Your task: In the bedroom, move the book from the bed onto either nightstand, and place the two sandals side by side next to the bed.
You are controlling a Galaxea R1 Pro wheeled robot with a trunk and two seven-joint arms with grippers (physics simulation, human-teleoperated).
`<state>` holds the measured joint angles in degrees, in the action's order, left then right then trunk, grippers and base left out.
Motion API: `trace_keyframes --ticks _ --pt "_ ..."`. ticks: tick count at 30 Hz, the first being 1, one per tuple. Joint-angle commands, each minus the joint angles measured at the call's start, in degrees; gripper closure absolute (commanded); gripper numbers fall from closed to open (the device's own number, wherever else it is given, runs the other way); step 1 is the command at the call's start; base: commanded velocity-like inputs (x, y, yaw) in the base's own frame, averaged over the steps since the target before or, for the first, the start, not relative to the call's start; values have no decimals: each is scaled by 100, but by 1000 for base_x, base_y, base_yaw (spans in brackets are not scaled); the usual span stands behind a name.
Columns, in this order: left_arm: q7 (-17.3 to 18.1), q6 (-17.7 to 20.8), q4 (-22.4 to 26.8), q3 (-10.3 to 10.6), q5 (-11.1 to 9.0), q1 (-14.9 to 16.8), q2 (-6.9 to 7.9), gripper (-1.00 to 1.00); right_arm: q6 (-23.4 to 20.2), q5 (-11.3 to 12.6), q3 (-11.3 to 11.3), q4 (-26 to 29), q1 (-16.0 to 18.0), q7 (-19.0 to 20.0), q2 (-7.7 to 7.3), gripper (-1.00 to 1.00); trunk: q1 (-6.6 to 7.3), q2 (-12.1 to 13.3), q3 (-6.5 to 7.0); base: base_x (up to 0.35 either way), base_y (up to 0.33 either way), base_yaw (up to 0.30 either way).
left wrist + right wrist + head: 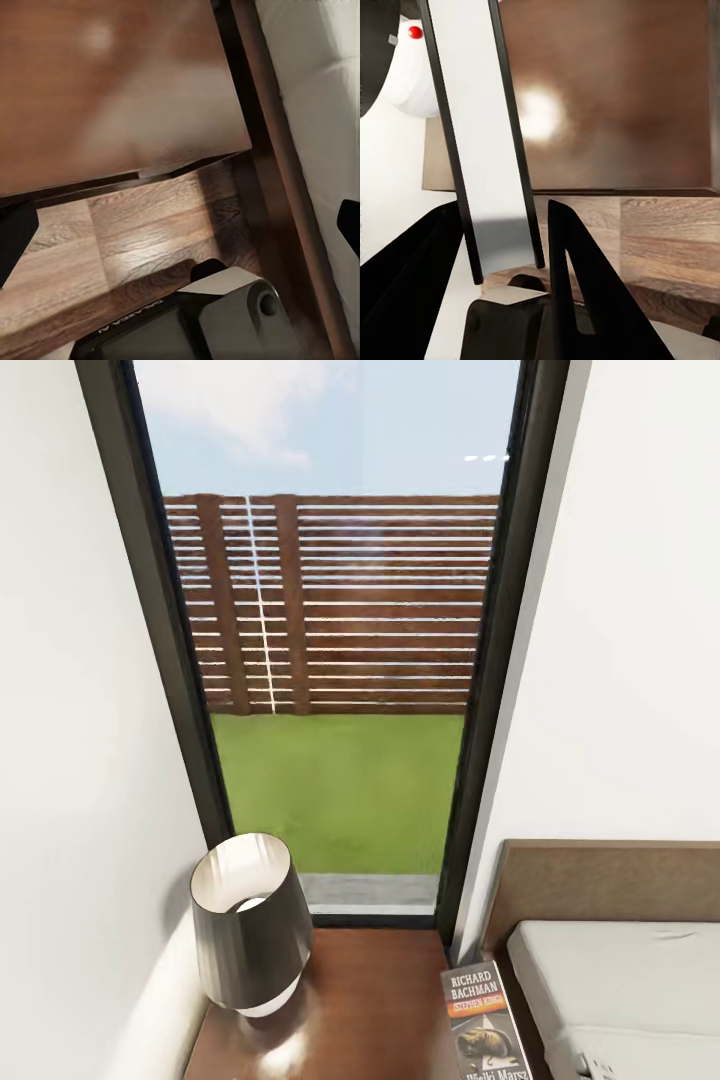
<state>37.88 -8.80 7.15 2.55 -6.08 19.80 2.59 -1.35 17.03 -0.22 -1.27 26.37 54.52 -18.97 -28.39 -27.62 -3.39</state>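
Book (487,1022) with "Richard Bachman" in white on its dark cover is held in the air above the nightstand (370,1010), just beside the bed (620,970), whose wooden headboard and light-grey mattress sit at the right. A dark-shaded lamp (248,925) stands on the nightstand's left part, below the tall dark-framed window (335,660). In the right wrist view the right claw (502,247) pinches the book's thin white page edge (484,142) between its dark fingers (577,270), while the left claw (180,232) is spread wide over the wood-plank floor (135,240) between the nightstand and the bed frame.
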Motion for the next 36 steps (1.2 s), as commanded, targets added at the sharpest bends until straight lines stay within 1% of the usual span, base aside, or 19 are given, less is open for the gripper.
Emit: trace_keyframes --ticks 1,2,5,6,7,8,9,10,13,15,19,21,22,25,26,27,28,31,36 --pt "65 -7 -6 26 -57 6 10 -100 -18 27 -4 -12 9 29 -1 100 -3 -12 -12 0 0 0" --pt "102 -5 -4 24 -58 6 14 -100 -19 27 -4 -12 9 32 -1 100 -3 -12 -12 0 0 0" --pt "533 8 64 16 -65 6 53 -100 -27 28 -4 -12 9 38 -1 100 -3 -12 -12 0 0 0" --pt "839 32 162 13 -85 6 71 -100 -29 28 -4 -9 9 42 -1 100 -3 -12 -12 0 0 0" --pt "1012 61 229 13 -108 6 77 -100 -31 28 -4 -10 9 44 -1 100 -3 -12 -12 0 0 0" --pt "1360 171 386 11 -181 6 86 -100 -35 28 -4 -11 9 46 -1 100 -3 -12 -12 0 0 0" --pt "1515 255 473 11 -229 6 89 -100 -34 28 -4 -10 9 46 -1 100 -3 -12 -12 0 0 0" --pt "1758 472 663 12 -343 6 94 -100 -35 28 -4 -9 9 44 -1 100 -3 -12 -12 0 0 0" --pt "2031 1018 1141 12 -578 6 108 -100 -33 26 -4 -12 9 36 -1 100 -3 -12 -12 0 0 0" --pt "2154 1586 1784 15 -719 6 115 -100 -33 22 -4 -7 9 33 -1 100 -3 -12 -12 0 0 0" --pt "2284 2427 2770 11 -801 8 115 -100 -32 20 -4 -12 9 28 -1 100 -3 -12 -12 0 0 0" --pt "2558 2985 3419 14 -821 7 112 -100 -34 20 -4 -13 9 29 -1 100 -3 -12 -12 0 0 0" --pt "2647 3117 3560 15 -823 7 110 -100 -34 20 -4 -13 9 30 -1 100 -3 -12 -12 0 0 0" --pt "3193 3638 4082 17 -830 8 110 -100 -39 20 -4 -12 9 30 -1 100 -3 -12 -12 0 0 0" --pt "3452 3765 4200 17 -830 9 110 -100 -43 20 -4 -12 9 26 -1 100 -3 -12 -12 0 0 0" --pt "3928 3904 4324 18 -829 8 107 -100 -43 20 -4 -12 9 16 -1 100 -3 -12 -12 0 0 0" --pt "4111 3939 4354 21 -829 9 104 -100 -37 20 -4 -12 9 12 -1 100 -3 -12 -12 0 0 0" --pt "4359 3972 4388 48 -797 8 79 -100 -18 20 -4 -12 9 6 -1 100 -3 -12 -12 0 0 0" --pt "4399 3976 4391 62 -777 9 76 -100 -150 25 -4 39 9 47 -7 100 -3 -12 -12 0 0 0"
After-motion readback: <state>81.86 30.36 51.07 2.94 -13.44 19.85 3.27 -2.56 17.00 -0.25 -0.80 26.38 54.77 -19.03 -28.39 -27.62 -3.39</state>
